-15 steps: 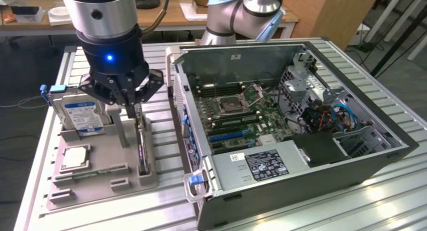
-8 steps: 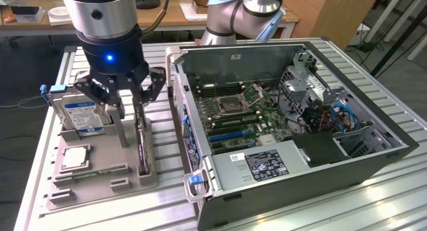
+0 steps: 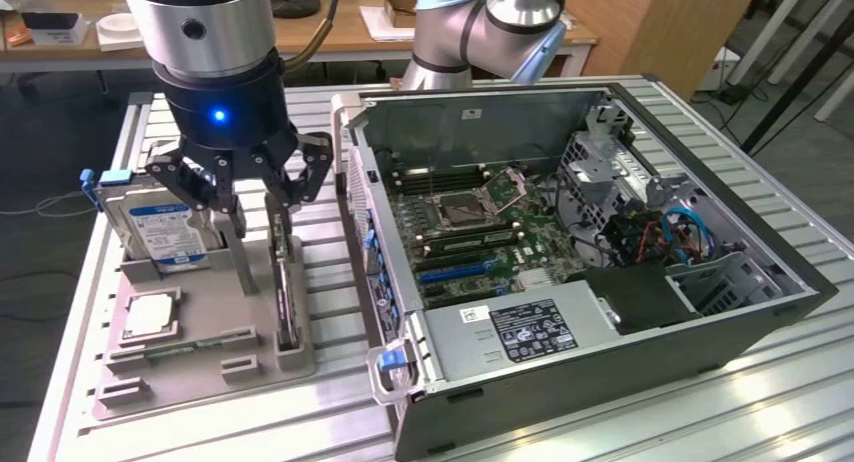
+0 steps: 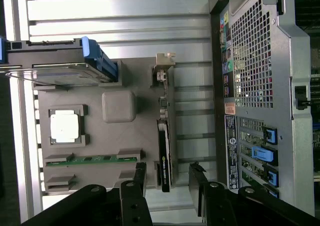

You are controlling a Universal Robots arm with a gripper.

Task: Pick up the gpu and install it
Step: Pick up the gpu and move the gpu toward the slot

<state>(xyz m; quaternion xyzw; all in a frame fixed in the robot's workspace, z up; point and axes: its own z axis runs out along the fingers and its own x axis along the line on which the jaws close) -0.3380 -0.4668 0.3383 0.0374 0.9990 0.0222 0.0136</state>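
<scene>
The black two-fingered gripper [image 3: 267, 272] [image 4: 169, 173] hangs over a grey moulded plastic tray [image 3: 200, 382] [image 4: 100, 136], which sits at about nine o'clock in the exterior view on the ribbed aluminium surface [image 3: 734, 412] [image 4: 125, 16]. Its fingers [image 4: 140, 178] stand spread apart, open and holding nothing, one on each side of the gpu [image 3: 287, 307] [image 4: 164, 151] with a gap showing on both sides. The gpu is a thin, flat, dark circuit card standing on its long edge in a slot along the tray's side nearest the computer case; the wrist view shows a small green-marked label on its dark body and a silver metal bracket at the end farthest from the gripper. On the same tray, at ten o'clock from the gpu in the exterior view, a silver hard drive with a blue-and-white label [image 3: 167, 232] [image 4: 55, 68] stands upright in a blue-tabbed carrier. A small square silver chip [image 3: 150, 317] [image 4: 65, 126] lies flat in its recess, and a green memory stick [image 3: 180, 344] [image 4: 92, 159] rests in a slot near it. At three o'clock from the tray the open black desktop computer case [image 3: 641, 382] lies on its side with its green motherboard [image 3: 494, 222] exposed.
</scene>
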